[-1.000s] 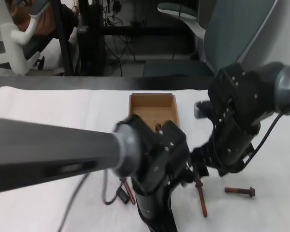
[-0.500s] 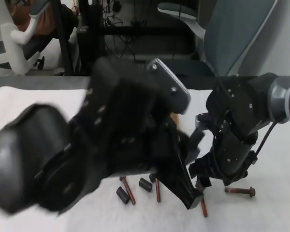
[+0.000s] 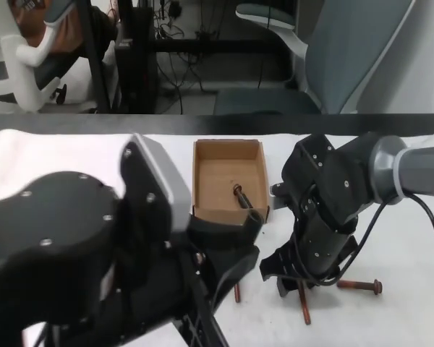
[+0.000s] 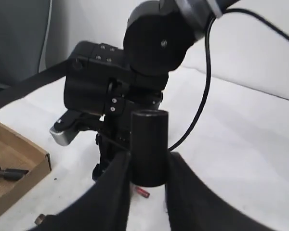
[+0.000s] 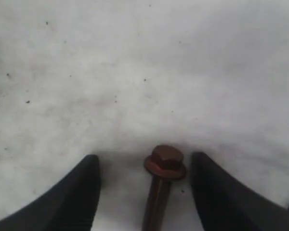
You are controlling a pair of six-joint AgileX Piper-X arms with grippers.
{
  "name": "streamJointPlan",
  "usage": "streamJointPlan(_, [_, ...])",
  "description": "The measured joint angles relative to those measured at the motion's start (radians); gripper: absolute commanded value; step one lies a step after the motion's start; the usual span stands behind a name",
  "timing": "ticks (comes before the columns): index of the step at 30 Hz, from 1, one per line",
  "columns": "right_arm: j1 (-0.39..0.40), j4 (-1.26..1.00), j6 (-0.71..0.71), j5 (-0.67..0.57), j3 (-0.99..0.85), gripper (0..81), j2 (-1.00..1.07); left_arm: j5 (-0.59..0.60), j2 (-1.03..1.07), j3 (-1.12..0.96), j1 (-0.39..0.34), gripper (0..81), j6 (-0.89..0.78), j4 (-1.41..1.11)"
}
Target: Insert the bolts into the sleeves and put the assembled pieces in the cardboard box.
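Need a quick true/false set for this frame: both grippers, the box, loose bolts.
1. The left gripper holds a black sleeve. True.
2. The right gripper is shut on a bolt. False: it is open, with a finger on either side of a bolt that lies on the cloth.
3. The cardboard box is empty. False: one piece lies in it.
4. Another bolt lies loose on the cloth. True.
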Motion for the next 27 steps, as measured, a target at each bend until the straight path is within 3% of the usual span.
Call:
streamJointPlan(1, [0.000, 0.000, 0.002, 0.007, -0.002, 37.0, 0.004, -0.007, -0.017, 0.001, 0.000, 1.8, -0.007, 0.000])
streamJointPlan(3, [0.000, 0.007, 0.001, 0.033, -0.003, 2.4, 0.010, -0.049, -0.042, 0.000, -0.003, 1.8, -0.007, -0.006])
streamJointPlan(4, [0.000, 0.006, -0.004, 0.043, -0.007, 0.6, 0.011, -0.078, -0.051, 0.000, -0.003, 1.8, -0.007, -0.010])
streamJointPlan(15, [0.000, -0.144, -0.060, 0.050, 0.070, 0.6, -0.103, -0.250, -0.034, 0.236, -0.003, 1.8, -0.173, -0.280])
streamJointPlan(22, [0.030, -0.477, -0.056, -0.009, 0.264, 0.6, -0.482, -0.263, 0.098, 0.339, -0.003, 1.8, -0.186, -0.529])
streamJointPlan(27, [0.129, -0.791, -0.002, -0.077, 0.364, 0.6, -0.636, -0.261, 0.287, 0.338, -0.003, 1.8, -0.211, -0.716])
